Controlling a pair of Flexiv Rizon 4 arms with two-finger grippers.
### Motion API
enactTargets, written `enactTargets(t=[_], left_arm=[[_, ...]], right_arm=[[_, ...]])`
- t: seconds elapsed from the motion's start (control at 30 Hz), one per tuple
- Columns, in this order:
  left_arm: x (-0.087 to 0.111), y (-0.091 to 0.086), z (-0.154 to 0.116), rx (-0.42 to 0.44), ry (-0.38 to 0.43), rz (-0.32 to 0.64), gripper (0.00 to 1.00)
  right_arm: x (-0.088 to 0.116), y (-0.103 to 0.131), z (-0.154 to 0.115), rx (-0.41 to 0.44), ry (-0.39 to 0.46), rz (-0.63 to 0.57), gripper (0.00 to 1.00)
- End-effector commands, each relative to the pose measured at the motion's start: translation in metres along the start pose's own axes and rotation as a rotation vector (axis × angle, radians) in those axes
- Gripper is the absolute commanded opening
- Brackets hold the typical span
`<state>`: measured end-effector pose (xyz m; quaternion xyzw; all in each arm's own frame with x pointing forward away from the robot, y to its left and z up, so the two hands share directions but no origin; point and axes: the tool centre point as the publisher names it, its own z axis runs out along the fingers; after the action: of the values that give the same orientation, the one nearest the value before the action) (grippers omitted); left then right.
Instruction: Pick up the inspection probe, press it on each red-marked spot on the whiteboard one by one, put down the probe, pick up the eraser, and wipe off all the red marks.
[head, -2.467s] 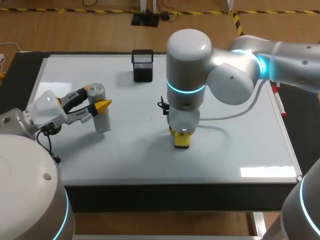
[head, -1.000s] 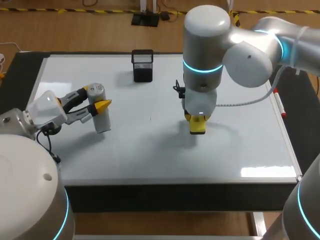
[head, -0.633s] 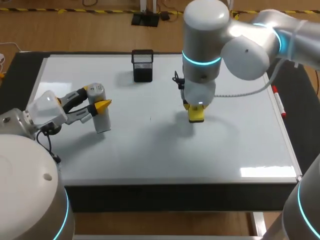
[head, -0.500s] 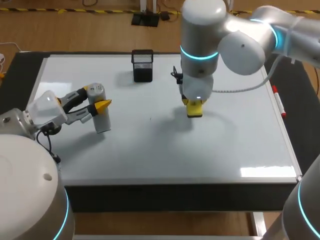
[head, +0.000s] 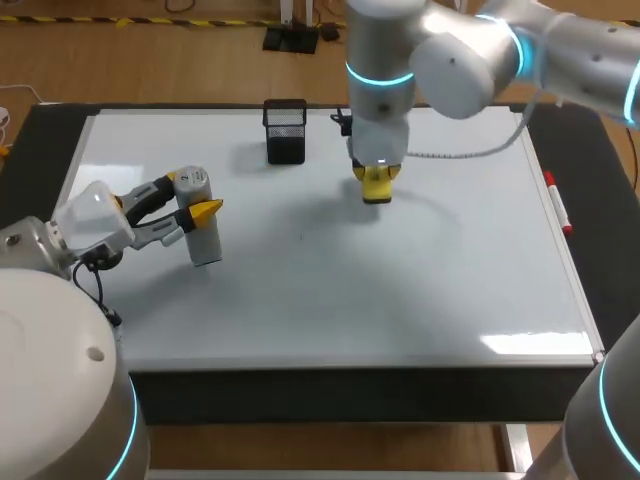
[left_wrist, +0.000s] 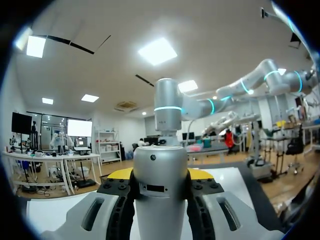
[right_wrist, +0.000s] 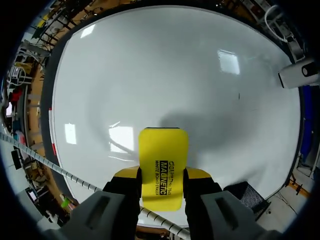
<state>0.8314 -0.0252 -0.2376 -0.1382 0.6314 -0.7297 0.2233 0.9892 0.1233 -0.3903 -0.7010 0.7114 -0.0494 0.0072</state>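
Gently now, or something could get knocked over

Closest to us, the left tool (head: 190, 198) is squeezed onto the probe (head: 203, 240) from both sides. The probe is held upright above the whiteboard (head: 450, 290), near its left side. It has not been put down and let go of yet. If the fingers open with a jerk, the tall thin probe could drop and fall flat.

Farther in, near the middle of the whiteboard, the right tool (head: 376, 176) grips the yellow eraser (right_wrist: 163, 155), which points down at the board. The eraser does not touch the board but hangs above it. If it hangs too high, it will wipe nothing. If it pushes too hard or leans, it could slide out of the fingers. I can see no red marks on the whiteboard, only one tiny dark dot (head: 300, 237). So the arm could rub a spot that is clean, or miss a mark hidden under it.

Farthest away, the black mesh cup (head: 286, 130) stands near the back edge, close beside the right arm. A wide wipe that way could bump it and tip it. A wide wipe the other way could hit the probe and the left tool.
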Motion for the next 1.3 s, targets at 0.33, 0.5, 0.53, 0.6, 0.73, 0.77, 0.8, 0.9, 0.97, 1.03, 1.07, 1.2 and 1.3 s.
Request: enactTargets(t=[0.33,0.5,0.53,0.6,0.73,0.77,0.8,0.9,0.97,1.03,1.07,1.2,1.3], left_arm=[[0.000,-0.001,0.000,0.000,-0.002,0.001,0.00],[0.000,-0.001,0.000,0.000,-0.002,0.001,0.00],[0.000,-0.001,0.000,0.000,-0.002,0.001,0.00],[0.000,-0.001,0.000,0.000,-0.002,0.001,0.00],[0.000,-0.001,0.000,0.000,-0.002,0.001,0.00],[0.000,-0.001,0.000,0.000,-0.002,0.001,0.00],[0.000,-0.001,0.000,0.000,-0.002,0.001,0.00],[0.000,-0.001,0.000,0.000,-0.002,0.001,0.00],[0.000,-0.001,0.000,0.000,-0.002,0.001,0.00],[0.000,-0.001,0.000,0.000,-0.002,0.001,0.00],[0.000,-0.001,0.000,0.000,-0.002,0.001,0.00],[0.000,-0.001,0.000,0.000,-0.002,0.001,0.00],[0.000,-0.001,0.000,0.000,-0.002,0.001,0.00]], right_arm=[[-0.007,-0.037,0.015,-0.076,-0.005,0.015,0.00],[-0.006,-0.041,0.020,-0.079,-0.022,0.009,0.00],[-0.006,-0.042,0.020,-0.080,-0.022,0.009,0.00],[-0.006,-0.043,0.021,-0.081,-0.023,0.006,0.00],[-0.003,-0.047,0.025,-0.084,-0.024,0.002,0.00],[-0.003,-0.048,0.025,-0.085,-0.020,0.001,0.00],[-0.003,-0.049,0.026,-0.087,-0.020,-0.001,0.00],[-0.003,-0.052,0.028,-0.090,-0.017,-0.008,0.00],[-0.003,-0.053,0.028,-0.092,-0.019,-0.009,0.00],[-0.003,-0.054,0.028,-0.093,-0.019,-0.010,0.00],[-0.003,-0.055,0.029,-0.093,-0.017,-0.011,0.00],[-0.003,-0.058,0.032,-0.099,-0.012,-0.016,0.00],[-0.002,-0.060,0.035,-0.105,-0.010,-0.014,0.00]])
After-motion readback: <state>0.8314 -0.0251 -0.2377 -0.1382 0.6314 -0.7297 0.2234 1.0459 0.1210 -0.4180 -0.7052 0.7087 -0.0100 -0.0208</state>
